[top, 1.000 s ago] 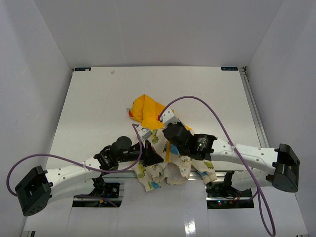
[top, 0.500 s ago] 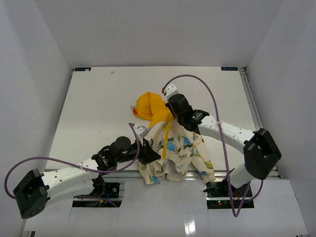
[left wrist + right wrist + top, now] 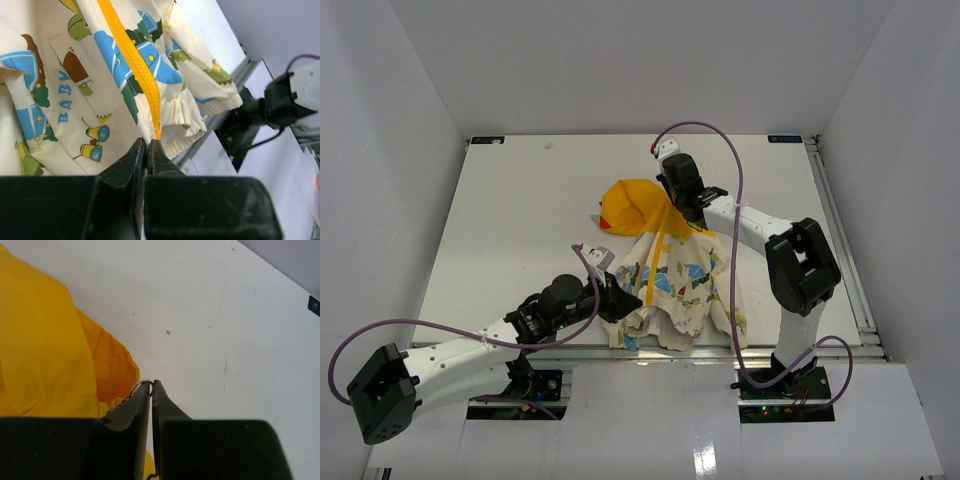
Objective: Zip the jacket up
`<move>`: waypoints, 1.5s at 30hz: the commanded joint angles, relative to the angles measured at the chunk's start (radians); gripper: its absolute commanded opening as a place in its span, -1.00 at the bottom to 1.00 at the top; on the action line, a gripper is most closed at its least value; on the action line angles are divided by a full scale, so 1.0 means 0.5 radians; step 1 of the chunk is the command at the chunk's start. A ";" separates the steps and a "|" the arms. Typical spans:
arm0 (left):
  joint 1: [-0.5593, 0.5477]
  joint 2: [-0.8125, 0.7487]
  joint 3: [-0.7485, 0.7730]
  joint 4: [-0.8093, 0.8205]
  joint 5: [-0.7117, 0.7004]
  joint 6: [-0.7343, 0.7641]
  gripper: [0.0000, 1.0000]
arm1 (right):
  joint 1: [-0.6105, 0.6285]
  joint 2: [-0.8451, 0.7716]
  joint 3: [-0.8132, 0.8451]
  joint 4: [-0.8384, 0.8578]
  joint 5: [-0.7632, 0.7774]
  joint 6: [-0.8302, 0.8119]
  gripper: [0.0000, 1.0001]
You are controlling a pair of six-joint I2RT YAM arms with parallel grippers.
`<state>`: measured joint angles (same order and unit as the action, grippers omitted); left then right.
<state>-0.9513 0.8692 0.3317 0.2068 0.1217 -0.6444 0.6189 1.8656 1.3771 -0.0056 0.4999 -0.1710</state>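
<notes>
my left gripper (image 3: pixel 147 145) is clenched on the jacket (image 3: pixel 680 290), its two dark fingers pinched nearly together on the lowest end of the yellow zipper strip (image 3: pixel 132 55), right at the gathered hem. the strip runs up and away from my tips, toward the upper left of this wrist view. to the left of it, on the cream cloth, i read the word "baby" (image 3: pixel 64 104) in blue letters, among printed binoculars, green creatures and blue shapes. to the right of my tips a cuffed sleeve (image 3: pixel 210 90) lies by the table edge (image 3: pixel 242 70), and past that edge sits dark hardware with a white block (image 3: pixel 285 100); i cannot tell what it is.

from above, the jacket lies spread between my two grippers, hem toward the near edge and the yellow hood (image 3: pixel 630 205) at the far end.

my right gripper (image 3: pixel 151 385) is also clenched, fingers pressed together with a small metal pull ring (image 3: pixel 143 384) caught at the tips. the yellow hood cloth fills the space to the left of these fingers and touches them. ahead and to the right is bare white table (image 3: pixel 225 315) with a few dark specks. at the far right corner sits a small dark label (image 3: pixel 314 305) with a pale blue mark, too small to read. a purple cable (image 3: pixel 720 135) arches over this arm.
</notes>
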 commanded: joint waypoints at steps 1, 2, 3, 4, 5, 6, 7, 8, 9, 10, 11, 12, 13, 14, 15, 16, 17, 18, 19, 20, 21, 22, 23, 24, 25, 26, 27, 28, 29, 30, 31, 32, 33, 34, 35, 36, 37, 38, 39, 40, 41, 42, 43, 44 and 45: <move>-0.057 0.100 0.063 -0.168 0.132 -0.015 -1.00 | -0.222 0.159 0.391 0.466 0.162 -0.187 -0.84; -0.058 0.127 0.073 -0.160 0.114 -0.021 -1.00 | -0.227 0.193 0.448 0.481 0.160 -0.217 -0.84; -0.059 0.142 0.075 -0.151 0.091 -0.030 -1.00 | -0.233 0.217 0.495 0.497 0.158 -0.245 -0.85; -0.061 0.151 0.073 -0.144 0.057 -0.041 -1.00 | -0.242 0.240 0.540 0.515 0.153 -0.277 -0.85; -0.061 0.145 0.068 -0.149 0.020 -0.049 -1.00 | -0.254 0.251 0.565 0.522 0.149 -0.297 -0.85; -0.061 0.139 0.064 -0.153 -0.016 -0.058 -1.00 | -0.265 0.263 0.589 0.530 0.145 -0.317 -0.85; -0.063 0.123 0.061 -0.163 -0.089 -0.058 -1.00 | -0.282 0.263 0.619 0.528 0.131 -0.324 -0.85; -0.064 0.106 0.056 -0.173 -0.156 -0.060 -1.00 | -0.296 0.262 0.645 0.527 0.117 -0.329 -0.85; -0.064 0.092 0.046 -0.179 -0.190 -0.070 -1.00 | -0.298 0.251 0.642 0.527 0.089 -0.325 -0.85; -0.064 0.082 0.026 -0.165 -0.206 -0.096 -1.00 | -0.316 0.221 0.619 0.529 0.038 -0.314 -0.85; -0.064 0.078 -0.004 -0.144 -0.234 -0.110 -1.00 | -0.328 0.198 0.579 0.529 -0.042 -0.302 -0.85; -0.064 0.078 -0.042 -0.119 -0.272 -0.117 -1.00 | -0.335 0.180 0.528 0.527 -0.143 -0.292 -0.85; -0.064 0.094 -0.071 -0.085 -0.286 -0.125 -1.00 | -0.339 0.161 0.484 0.527 -0.216 -0.266 -0.85; -0.064 0.124 -0.094 -0.046 -0.281 -0.134 -1.00 | -0.339 0.142 0.445 0.527 -0.267 -0.228 -0.85; -0.064 0.156 -0.116 0.003 -0.259 -0.142 -1.00 | -0.338 0.120 0.389 0.542 -0.316 -0.196 -0.85; -0.064 0.192 -0.135 0.073 -0.197 -0.148 -1.00 | -0.337 0.093 0.292 0.593 -0.361 -0.177 -0.85; -0.064 0.229 -0.151 0.125 -0.150 -0.157 -1.00 | -0.336 0.073 0.214 0.646 -0.417 -0.166 -0.85; -0.064 0.267 -0.163 0.160 -0.115 -0.171 -1.00 | -0.336 0.061 0.155 0.699 -0.484 -0.162 -0.85; -0.064 0.307 -0.175 0.191 -0.087 -0.176 -1.00 | -0.338 0.058 0.115 0.732 -0.510 -0.159 -0.84; -0.064 0.335 -0.181 0.202 -0.077 -0.174 -0.97 | -0.339 0.062 0.104 0.738 -0.536 -0.160 -0.84; -0.064 0.354 -0.180 0.194 -0.082 -0.166 -0.91 | -0.339 0.070 0.113 0.725 -0.575 -0.163 -0.84; -0.064 0.372 -0.179 0.186 -0.086 -0.158 -0.86 | -0.339 0.078 0.122 0.713 -0.615 -0.167 -0.84; -0.064 0.384 -0.167 0.160 -0.100 -0.150 -0.55 | -0.339 0.095 0.155 0.686 -0.651 -0.163 -0.84; -0.064 0.388 -0.158 0.140 -0.115 -0.134 -0.34 | -0.339 0.106 0.183 0.617 -0.692 -0.159 -0.84; -0.064 0.384 -0.143 0.115 -0.132 -0.120 -0.21 | -0.338 0.114 0.206 0.557 -0.718 -0.147 -0.78; -0.064 0.378 -0.123 0.083 -0.151 -0.110 -0.10 | -0.336 0.122 0.228 0.518 -0.730 -0.127 -0.67; -0.064 0.363 -0.090 0.034 -0.169 -0.103 0.01 | -0.336 0.122 0.241 0.500 -0.743 -0.109 -0.54; -0.064 0.349 -0.059 -0.010 -0.185 -0.084 0.07 | -0.336 0.118 0.258 0.457 -0.751 -0.105 -0.38; -0.064 0.335 -0.027 -0.053 -0.200 -0.064 0.12 | -0.336 0.113 0.278 0.409 -0.757 -0.103 -0.20; -0.064 0.321 0.023 -0.116 -0.209 -0.058 0.18 | -0.336 0.109 0.313 0.348 -0.749 -0.101 -0.11; -0.064 0.310 0.080 -0.184 -0.223 -0.032 0.27 | -0.336 0.099 0.343 0.291 -0.727 -0.097 0.00; -0.064 0.302 0.142 -0.258 -0.242 0.010 0.40 | -0.336 0.086 0.367 0.236 -0.695 -0.091 0.12; -0.064 0.285 0.185 -0.341 -0.280 0.022 0.46 | -0.336 0.049 0.371 0.208 -0.676 -0.076 0.19; -0.064 0.265 0.229 -0.371 -0.309 0.036 0.51 | -0.337 0.003 0.359 0.181 -0.671 -0.071 0.27; -0.064 0.244 0.274 -0.386 -0.336 0.051 0.56 | -0.338 -0.046 0.343 0.153 -0.669 -0.070 0.36; -0.064 0.217 0.312 -0.383 -0.362 0.077 0.59 | -0.339 -0.098 0.324 0.115 -0.668 -0.056 0.45; -0.063 0.188 0.347 -0.369 -0.388 0.110 0.61 | -0.338 -0.150 0.306 0.070 -0.669 -0.025 0.55; -0.061 0.167 0.389 -0.355 -0.411 0.146 0.62 | -0.333 -0.187 0.290 0.034 -0.672 0.037 0.64; -0.061 0.170 0.412 -0.334 -0.481 0.198 0.65 | -0.333 -0.268 0.233 -0.036 -0.675 0.101 0.71; -0.061 0.175 0.433 -0.315 -0.551 0.252 0.67 | -0.333 -0.347 0.175 -0.105 -0.677 0.177 0.77; -0.061 0.196 0.442 -0.312 -0.622 0.310 0.67 | -0.331 -0.409 0.114 -0.163 -0.671 0.338 0.82; -0.061 0.214 0.448 -0.307 -0.689 0.364 0.68 | -0.329 -0.477 0.044 -0.224 -0.663 0.484 0.87; -0.061 0.220 0.438 -0.292 -0.737 0.402 0.70 | -0.325 -0.576 -0.068 -0.295 -0.648 0.561 0.91; -0.061 0.221 0.414 -0.274 -0.738 0.424 0.77 | -0.318 -0.705 -0.238 -0.284 -0.692 0.649 0.88; -0.061 0.219 0.386 -0.255 -0.722 0.441 0.87 | -0.310 -0.846 -0.428 -0.246 -0.755 0.741 0.82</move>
<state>-0.9821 0.9755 0.5373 0.0765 -0.1473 -0.5259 0.4539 1.6507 1.3887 -0.0603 0.1594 -0.0360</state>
